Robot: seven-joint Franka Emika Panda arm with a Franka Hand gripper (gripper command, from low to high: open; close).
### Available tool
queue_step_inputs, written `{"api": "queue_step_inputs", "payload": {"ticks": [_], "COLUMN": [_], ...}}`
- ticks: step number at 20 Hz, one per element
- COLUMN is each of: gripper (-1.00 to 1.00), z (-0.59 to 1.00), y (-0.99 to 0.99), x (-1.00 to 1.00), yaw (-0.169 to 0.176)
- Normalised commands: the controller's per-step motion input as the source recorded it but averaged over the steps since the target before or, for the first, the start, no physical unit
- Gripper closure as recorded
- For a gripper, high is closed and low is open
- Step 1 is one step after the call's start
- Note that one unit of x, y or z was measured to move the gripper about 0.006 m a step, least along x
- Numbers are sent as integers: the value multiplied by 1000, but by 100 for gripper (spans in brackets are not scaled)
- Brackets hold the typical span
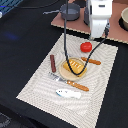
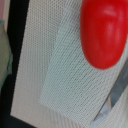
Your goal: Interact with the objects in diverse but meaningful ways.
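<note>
A red round tomato (image 1: 86, 47) lies on the pale woven placemat (image 1: 40, 85), and it fills much of the wrist view (image 2: 104, 32). My gripper (image 1: 95, 38) hangs just above and beside it, on the exterior view's right. Its fingertips are not clear, and a grey blurred strip (image 2: 119, 89) may be one finger. Nothing is seen held. A yellow-orange ridged bread slab (image 1: 75, 65) lies on a tan plate (image 1: 63, 71). A dark brown sausage stick (image 1: 52, 63) lies on the plate's left in the exterior view. A small white-and-blue oblong piece (image 1: 67, 93) lies near the mat's front.
A toy knife with an orange handle (image 1: 75, 85) lies in front of the plate, and another orange-handled utensil (image 1: 92, 61) lies behind the plate. A grey pot (image 1: 70, 11) and a bowl (image 1: 124, 19) stand on a brown board at the back. A black cable (image 1: 67, 50) loops over the plate.
</note>
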Motion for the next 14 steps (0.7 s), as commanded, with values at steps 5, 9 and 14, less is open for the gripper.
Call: {"api": "queue_step_inputs", "payload": {"ticks": [5, 9, 14], "gripper": [-100, -100, -100], "z": [-239, -194, -253], "y": [-86, -96, -238], "x": [14, 1, 2], "yaw": [53, 48, 36]}}
